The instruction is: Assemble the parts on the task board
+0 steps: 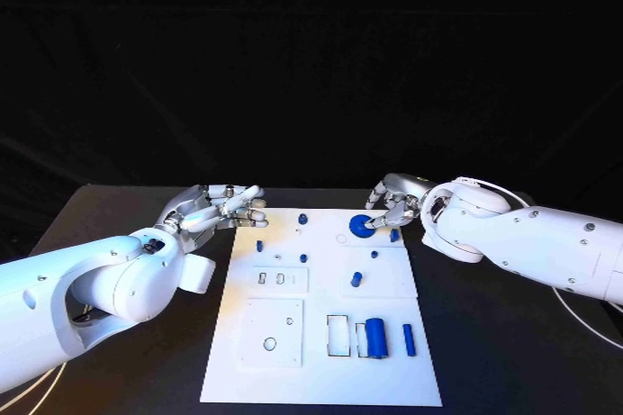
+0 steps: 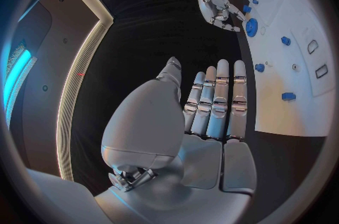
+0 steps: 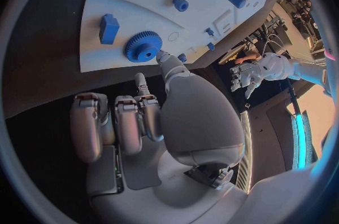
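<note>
Where the right hand (image 1: 393,205) reaches over the far edge of the board (image 1: 390,379), its fingertips (image 3: 164,57) sit just beside the blue gear (image 1: 362,224), seemingly touching its rim; whether they grasp it I cannot tell. No writing is readable on the board. One gear, one thick cylinder (image 1: 375,337) and one thin bar (image 1: 409,339) lie on it, the last two well away from the fingers, plus several small blue pegs. The left hand (image 1: 221,208) hangs off the board's far left corner, fingers loosely extended, holding nothing.
</note>
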Robot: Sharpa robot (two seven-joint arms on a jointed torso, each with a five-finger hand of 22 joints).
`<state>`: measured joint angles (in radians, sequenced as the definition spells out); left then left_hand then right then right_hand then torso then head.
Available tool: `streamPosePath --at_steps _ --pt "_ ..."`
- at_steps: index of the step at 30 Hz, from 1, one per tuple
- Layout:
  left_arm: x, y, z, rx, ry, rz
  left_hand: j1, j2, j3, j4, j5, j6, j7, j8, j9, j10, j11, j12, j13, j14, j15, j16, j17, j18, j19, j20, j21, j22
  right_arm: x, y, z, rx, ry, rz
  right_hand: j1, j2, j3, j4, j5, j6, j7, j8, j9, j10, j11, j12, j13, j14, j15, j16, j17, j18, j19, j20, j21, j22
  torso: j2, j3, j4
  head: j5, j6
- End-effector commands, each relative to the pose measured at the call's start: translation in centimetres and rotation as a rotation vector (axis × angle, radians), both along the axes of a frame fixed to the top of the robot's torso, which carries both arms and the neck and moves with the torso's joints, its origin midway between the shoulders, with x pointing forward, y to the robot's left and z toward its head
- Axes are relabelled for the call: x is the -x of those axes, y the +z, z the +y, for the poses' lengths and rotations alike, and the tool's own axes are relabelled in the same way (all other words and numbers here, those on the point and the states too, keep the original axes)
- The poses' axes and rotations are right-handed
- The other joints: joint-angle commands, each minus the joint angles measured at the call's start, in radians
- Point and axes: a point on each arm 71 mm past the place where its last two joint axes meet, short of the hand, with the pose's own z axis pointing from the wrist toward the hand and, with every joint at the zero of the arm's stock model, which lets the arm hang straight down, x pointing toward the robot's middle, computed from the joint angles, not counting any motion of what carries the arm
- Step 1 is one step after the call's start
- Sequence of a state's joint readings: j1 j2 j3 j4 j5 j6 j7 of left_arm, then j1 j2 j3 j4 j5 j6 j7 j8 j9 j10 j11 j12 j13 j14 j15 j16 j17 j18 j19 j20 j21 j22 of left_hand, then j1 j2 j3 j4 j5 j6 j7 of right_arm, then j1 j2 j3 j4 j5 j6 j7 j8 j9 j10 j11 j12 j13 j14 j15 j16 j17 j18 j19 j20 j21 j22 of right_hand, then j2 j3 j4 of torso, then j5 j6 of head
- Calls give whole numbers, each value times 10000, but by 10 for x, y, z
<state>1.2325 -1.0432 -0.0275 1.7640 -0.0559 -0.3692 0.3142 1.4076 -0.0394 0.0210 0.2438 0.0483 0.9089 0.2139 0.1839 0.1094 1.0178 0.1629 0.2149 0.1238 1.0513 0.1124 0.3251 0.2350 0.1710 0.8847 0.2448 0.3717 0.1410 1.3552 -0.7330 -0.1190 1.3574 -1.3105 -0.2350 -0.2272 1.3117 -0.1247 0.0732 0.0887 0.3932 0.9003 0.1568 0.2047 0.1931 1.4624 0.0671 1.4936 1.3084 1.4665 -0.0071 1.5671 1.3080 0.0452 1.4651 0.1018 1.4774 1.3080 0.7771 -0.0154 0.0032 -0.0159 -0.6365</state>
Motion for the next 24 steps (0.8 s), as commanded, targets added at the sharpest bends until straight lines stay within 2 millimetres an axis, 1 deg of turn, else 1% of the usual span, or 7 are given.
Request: streamPosePath --at_steps 1,4,6,9,12,24 --pt "0 1 -2 53 -176 -45 40 87 -16 -56 11 14 72 -58 -7 -73 12 -68 -5 -44 28 -46 9 124 -43 44 -67 -9 -2 -4 2 480 -197 129 96 13 -83 -3 43 -88 -10 28 19 368 48 72 1602 1043 71 37 2628 -123 210 43 48 1348 25 -1 21 -1 -13" --pt "0 1 -2 55 -182 -45 40 87 -16 -56 11 14 72 -58 -7 -73 12 -68 -5 -44 28 -46 9 124 -43 44 -67 -9 -2 -6 8 624 -140 148 106 14 -92 -4 39 -107 -5 37 23 378 53 87 1622 1043 77 37 2628 -126 216 47 55 1359 29 -4 33 -3 -25" --pt "0 1 -2 56 -187 -44 40 87 -16 -56 11 14 72 -58 -7 -73 12 -68 -5 -44 28 -46 9 124 -43 44 -67 -9 -2 -7 10 682 -99 164 106 14 -92 -4 39 -107 -5 37 23 378 53 87 1622 1043 77 37 2628 -126 216 47 55 1359 20 3 18 19 -48" --pt "0 1 -2 58 -196 -41 40 87 -16 -56 11 14 72 -58 -7 -73 12 -68 -5 -44 28 -46 9 124 -43 44 -67 -9 -2 -9 14 754 -39 192 117 15 -102 -5 34 -132 1 46 27 373 60 87 1620 1043 83 37 2628 -125 213 54 53 1359 20 3 19 27 -70" --pt "0 1 -3 59 -199 -40 40 87 -16 -56 11 14 72 -58 -7 -73 12 -68 -5 -44 28 -46 9 124 -43 44 -67 -9 -2 -10 15 829 -17 187 123 20 -107 -5 30 -151 6 51 30 371 65 90 1622 1043 88 37 2628 -127 218 58 59 1368 11 4 7 35 -81" --pt "0 1 -3 59 -209 -32 40 87 -16 -56 11 14 72 -58 -7 -73 12 -68 -5 -44 28 -46 9 124 -43 44 -67 -9 -3 -15 14 1080 -39 304 148 58 -108 0 26 -183 17 80 43 402 77 129 1676 1043 101 37 2628 -144 262 70 107 1440 16 18 9 67 -109"
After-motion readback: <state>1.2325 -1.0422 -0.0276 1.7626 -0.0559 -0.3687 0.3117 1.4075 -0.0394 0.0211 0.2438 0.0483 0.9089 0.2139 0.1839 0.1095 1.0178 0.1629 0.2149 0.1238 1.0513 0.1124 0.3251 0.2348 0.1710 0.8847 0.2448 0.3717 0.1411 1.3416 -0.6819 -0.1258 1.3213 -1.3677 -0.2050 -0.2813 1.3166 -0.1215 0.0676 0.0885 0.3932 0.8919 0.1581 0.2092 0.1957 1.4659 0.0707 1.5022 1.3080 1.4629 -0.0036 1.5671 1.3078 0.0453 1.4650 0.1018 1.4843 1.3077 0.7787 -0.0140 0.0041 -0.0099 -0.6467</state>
